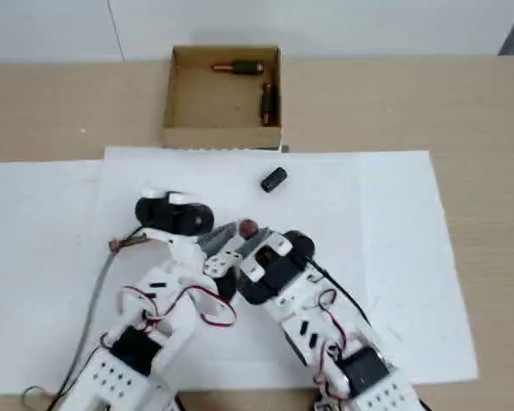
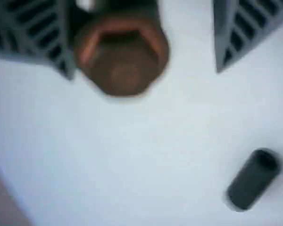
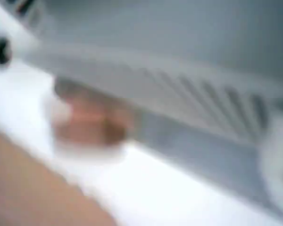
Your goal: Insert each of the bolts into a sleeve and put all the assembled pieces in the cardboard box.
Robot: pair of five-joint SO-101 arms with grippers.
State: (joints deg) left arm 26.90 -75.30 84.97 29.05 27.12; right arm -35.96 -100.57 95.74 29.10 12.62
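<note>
Straddling the bolt (image 2: 121, 59) with the left gripper (image 2: 144, 73) spread open, head against one jaw, probably lining up a pinch. No telling the grip of the right gripper (image 1: 250, 240) alongside. Near on the paper (image 1: 394, 257), a loose sleeve (image 2: 253, 179), handy for insertion.

Nothing legible: no text, label, brand, number or sign. Cardboard box (image 1: 221, 137): plain brown walls, no print to make out. Loose sleeve (image 1: 274, 180): plain black, unmarked. Bolt head (image 2: 122, 61): blurred, any stamp unreadable. White paper sheet (image 1: 385, 223): blank.
</note>
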